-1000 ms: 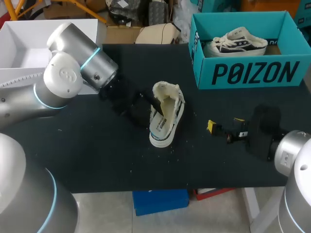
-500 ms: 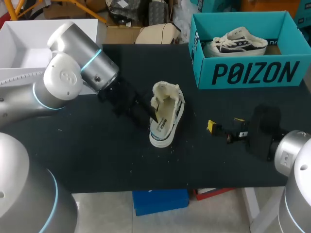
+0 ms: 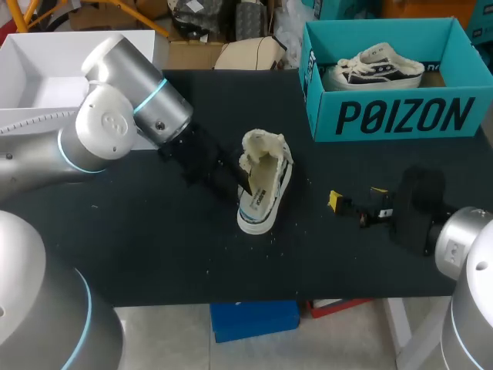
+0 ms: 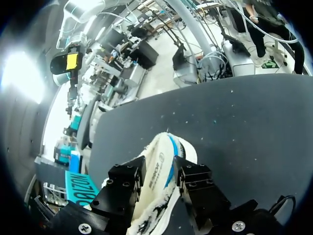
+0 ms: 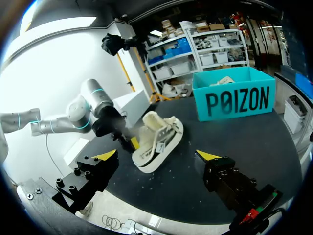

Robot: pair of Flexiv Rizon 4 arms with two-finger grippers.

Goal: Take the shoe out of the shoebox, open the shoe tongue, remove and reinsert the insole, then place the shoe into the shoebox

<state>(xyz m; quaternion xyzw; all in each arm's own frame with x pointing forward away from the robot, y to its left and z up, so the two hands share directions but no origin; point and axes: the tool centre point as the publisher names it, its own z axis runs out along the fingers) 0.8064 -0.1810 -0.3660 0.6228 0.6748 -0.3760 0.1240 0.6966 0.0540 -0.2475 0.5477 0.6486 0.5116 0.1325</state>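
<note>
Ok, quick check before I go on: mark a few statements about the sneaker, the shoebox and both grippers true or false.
1. The sneaker lies on the table, outside the shoebox. True.
2. The shoebox is empty. False: a second sneaker lies in it.
3. The right gripper is open with nothing in it, apart from the sneaker. True.
4. The left gripper hangs clear of the sneaker. False: its fingers clamp the sneaker's side wall between them.
</note>
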